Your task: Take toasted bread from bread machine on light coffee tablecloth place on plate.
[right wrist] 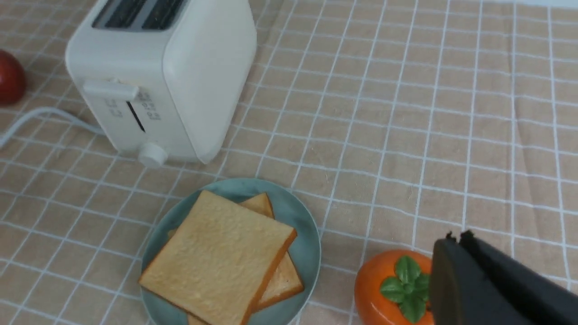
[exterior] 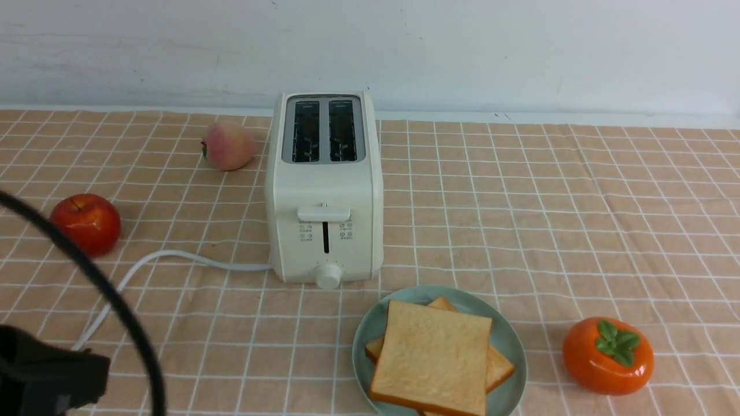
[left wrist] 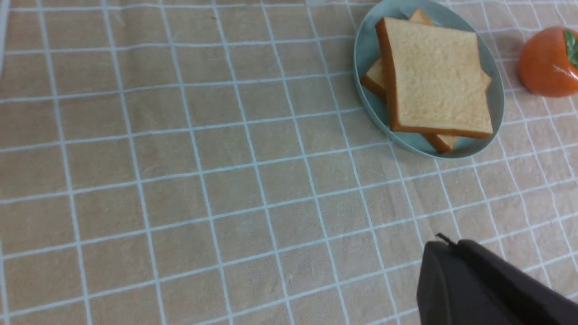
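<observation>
Two slices of toasted bread (exterior: 435, 357) lie stacked on the mint-blue plate (exterior: 511, 346), in front of the bread machine (exterior: 324, 190), whose two slots are empty. All rest on the light coffee tablecloth (exterior: 549, 219). The bread (left wrist: 435, 83) and plate (left wrist: 363, 58) show in the left wrist view; the bread (right wrist: 219, 259), plate (right wrist: 305, 246) and bread machine (right wrist: 180, 76) in the right wrist view. My left gripper (left wrist: 447, 243) is shut and empty over bare cloth, apart from the plate. My right gripper (right wrist: 456, 239) is shut and empty above the orange persimmon (right wrist: 393, 284).
A red apple (exterior: 87, 222) and a peach (exterior: 228, 144) sit left of the bread machine. Its white cord (exterior: 173, 260) runs to the front left. The persimmon (exterior: 607, 355) sits right of the plate. Part of my left arm (exterior: 46, 375) shows at the lower left.
</observation>
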